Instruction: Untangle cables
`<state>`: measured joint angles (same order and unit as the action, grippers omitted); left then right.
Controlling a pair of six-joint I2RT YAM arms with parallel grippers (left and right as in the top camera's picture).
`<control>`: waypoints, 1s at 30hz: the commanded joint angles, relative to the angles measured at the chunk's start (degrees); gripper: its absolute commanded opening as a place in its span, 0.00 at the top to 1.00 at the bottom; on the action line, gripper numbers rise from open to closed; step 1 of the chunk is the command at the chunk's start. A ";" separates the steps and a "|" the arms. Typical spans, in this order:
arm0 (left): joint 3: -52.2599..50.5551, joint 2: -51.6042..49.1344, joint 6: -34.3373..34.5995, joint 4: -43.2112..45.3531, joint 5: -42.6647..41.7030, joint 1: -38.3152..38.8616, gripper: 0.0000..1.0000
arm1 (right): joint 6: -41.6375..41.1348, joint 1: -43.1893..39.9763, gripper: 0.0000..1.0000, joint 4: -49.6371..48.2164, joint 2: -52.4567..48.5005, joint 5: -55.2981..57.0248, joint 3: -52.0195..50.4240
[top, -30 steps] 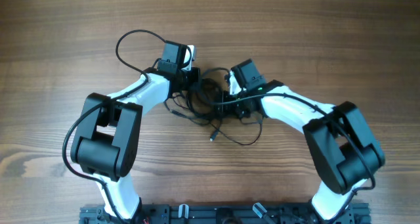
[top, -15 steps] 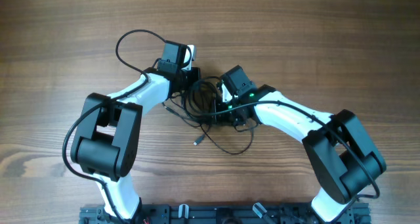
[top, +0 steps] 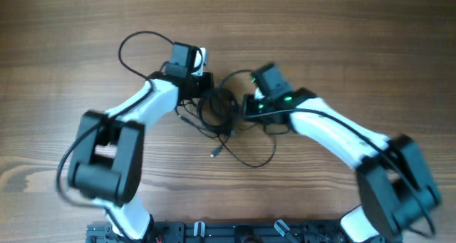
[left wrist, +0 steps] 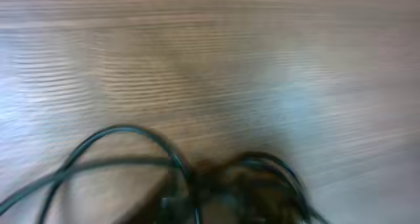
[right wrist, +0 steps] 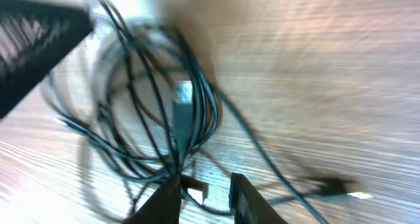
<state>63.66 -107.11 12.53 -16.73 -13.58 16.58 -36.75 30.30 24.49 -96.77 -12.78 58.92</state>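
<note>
The cables (top: pixel 218 107) are thin black cords tangled in a bundle between my two grippers, with a loose strand running down to a small plug (top: pixel 213 154) and a loop (top: pixel 265 157). My left gripper (top: pixel 204 95) is at the bundle's upper left. In the blurred left wrist view the cords (left wrist: pixel 197 178) bunch together at the bottom, and the gripper is slightly open. My right gripper (right wrist: pixel 205 194) is open at the bundle's right side (top: pixel 246 106). The cords (right wrist: pixel 157 112) fan out above its fingers, and several meet at its left fingertip. A silver plug (right wrist: pixel 182 96) hangs in the bundle.
A thicker black wire (top: pixel 135 43) of the left arm loops out at the upper left. Another plug end (right wrist: pixel 341 184) lies on the wooden table (top: pixel 342 29) to the left of my right gripper. The arm bases stand at the front edge.
The right gripper swung left into the bundle, then drew back to the right. The left arm has shifted slightly up and left. The loose plug slid left on the table.
</note>
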 commanded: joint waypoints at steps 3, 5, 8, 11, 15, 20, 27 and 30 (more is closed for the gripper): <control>0.87 10.80 -0.11 -8.66 -11.17 0.59 0.46 | 2.27 -5.66 0.53 5.05 6.16 -1.53 0.68; 0.85 10.40 -0.11 -12.46 -11.23 2.29 0.44 | 2.32 -6.23 0.47 6.14 5.49 -1.49 0.22; 0.85 9.53 -0.09 -18.84 -7.74 6.05 0.41 | 2.78 -6.27 0.41 9.03 3.82 -1.46 -0.55; 0.85 9.11 -0.07 -21.53 -3.04 8.24 0.40 | 5.25 -6.27 0.36 12.66 2.64 -1.25 -0.55; 0.85 8.72 0.35 -21.66 -3.04 10.91 0.47 | 5.11 -6.27 0.37 15.85 2.05 -0.15 -2.56; 0.85 8.33 3.13 -21.68 -3.02 12.98 0.54 | -1.18 -6.27 0.38 15.23 2.05 -1.70 -9.68; 0.85 2.93 5.14 -21.46 3.48 13.25 0.70 | -3.96 -6.27 0.58 13.51 2.03 -5.70 -13.44; 0.85 2.80 5.75 -20.85 4.76 13.18 0.75 | -4.24 -6.27 0.58 13.49 2.05 -11.93 -13.46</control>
<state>64.45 -103.92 17.28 -38.33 -11.75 29.65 -39.90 24.01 37.93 -93.71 -18.65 46.19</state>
